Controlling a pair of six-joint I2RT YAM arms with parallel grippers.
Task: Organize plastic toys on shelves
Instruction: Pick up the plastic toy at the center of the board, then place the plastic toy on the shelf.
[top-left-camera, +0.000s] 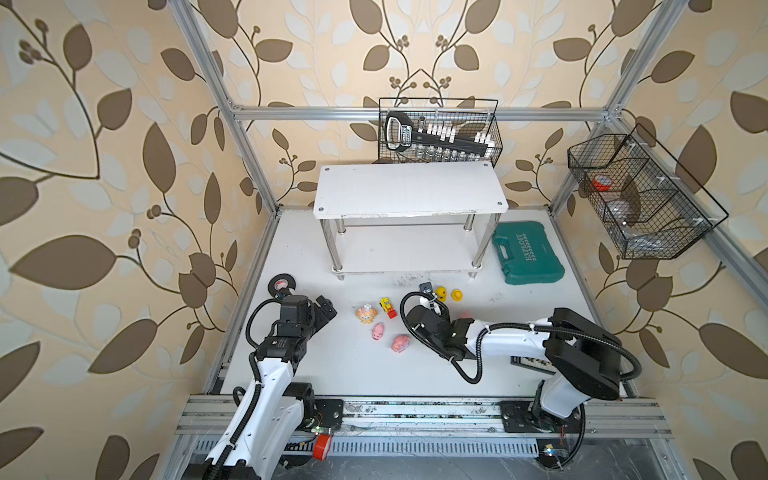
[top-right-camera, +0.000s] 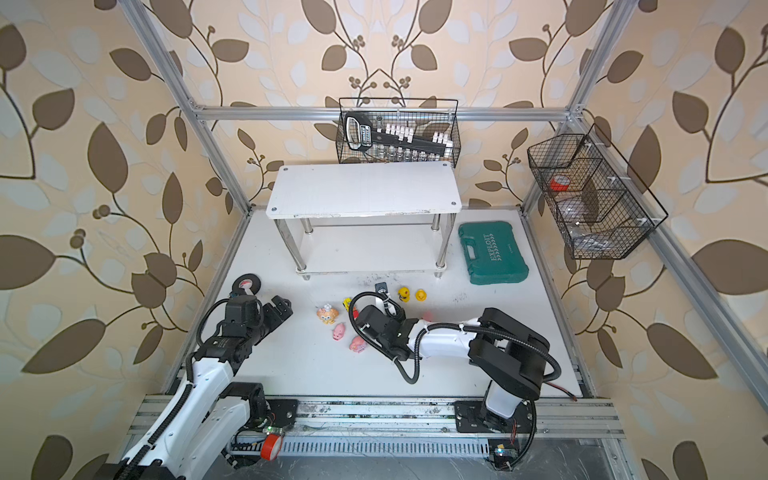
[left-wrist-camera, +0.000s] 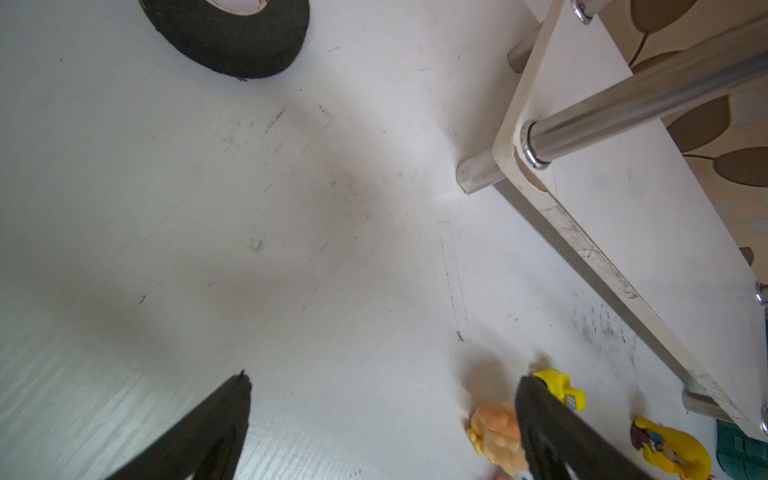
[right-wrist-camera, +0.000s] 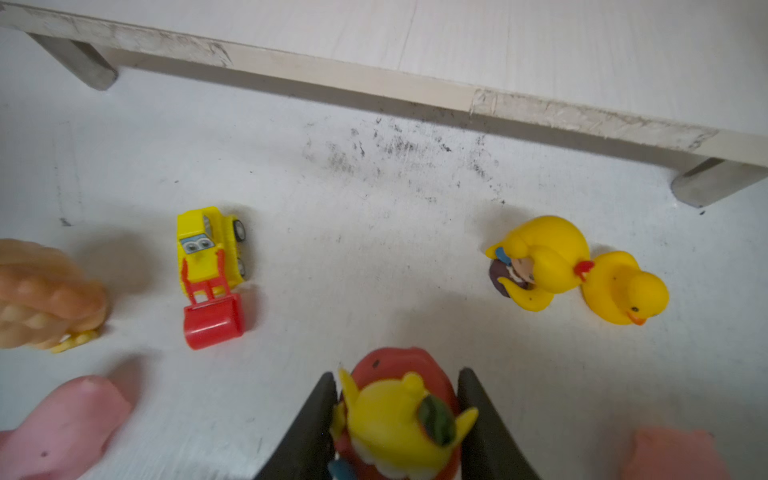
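Beside the orange animal (top-left-camera: 366, 314), yellow-red vehicle (top-left-camera: 388, 308) end-on to shelves (top-left-camera: 409, 189), red end away

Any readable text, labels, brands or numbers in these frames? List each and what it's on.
"EXPLOIT": on the lid of the green tool case, beside a row of chevrons.
Label on the black tool in the wire basket: too small to read.
White print on the left arm: too small.
Red print inside the black tape roll: blurred.

We see a black tape roll (top-left-camera: 281, 285) at the left, a green case (top-left-camera: 528, 253) at the right, a far basket (top-left-camera: 440, 131) and a right basket (top-left-camera: 636, 195).
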